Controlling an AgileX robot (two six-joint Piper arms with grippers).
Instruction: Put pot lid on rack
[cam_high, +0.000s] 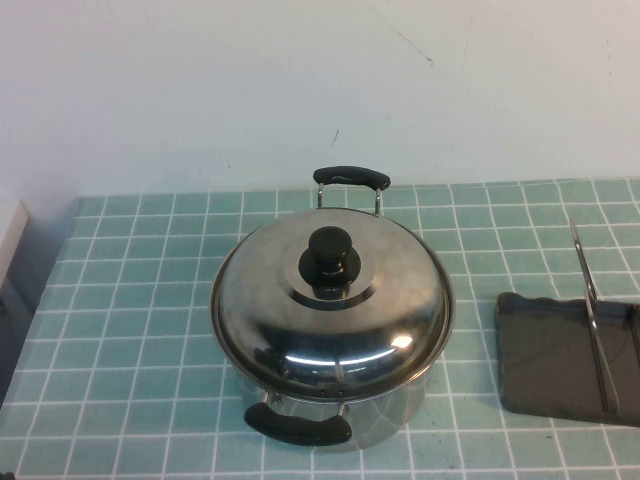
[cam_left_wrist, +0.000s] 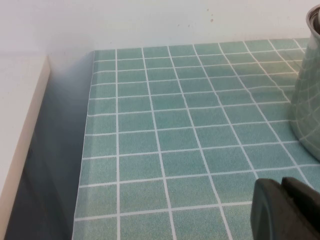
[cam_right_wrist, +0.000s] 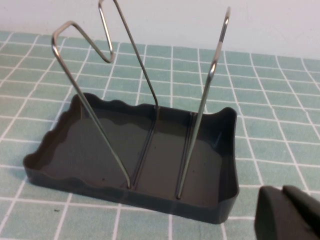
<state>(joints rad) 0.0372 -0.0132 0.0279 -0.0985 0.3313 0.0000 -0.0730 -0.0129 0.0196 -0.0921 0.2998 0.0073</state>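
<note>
The shiny domed pot lid (cam_high: 290, 325) with its black knob (cam_high: 331, 262) sits on the steel pot (cam_high: 395, 412) at the middle of the table. The dark grey rack (cam_high: 550, 350) with its upright wire divider (cam_high: 592, 320) stands to the pot's right, at the table's right edge. Neither gripper shows in the high view. My left gripper (cam_left_wrist: 281, 182) is shut and empty, low over the tiles left of the pot's wall (cam_left_wrist: 307, 100). My right gripper (cam_right_wrist: 283, 191) is shut and empty, just beside the rack (cam_right_wrist: 90, 150).
The table has a teal tiled cloth (cam_high: 130, 330). Its left edge (cam_left_wrist: 85, 165) drops off next to a white ledge (cam_left_wrist: 20, 125). A white wall (cam_high: 300, 80) stands behind. The pot has black handles at the front (cam_high: 298, 428) and back (cam_high: 350, 177).
</note>
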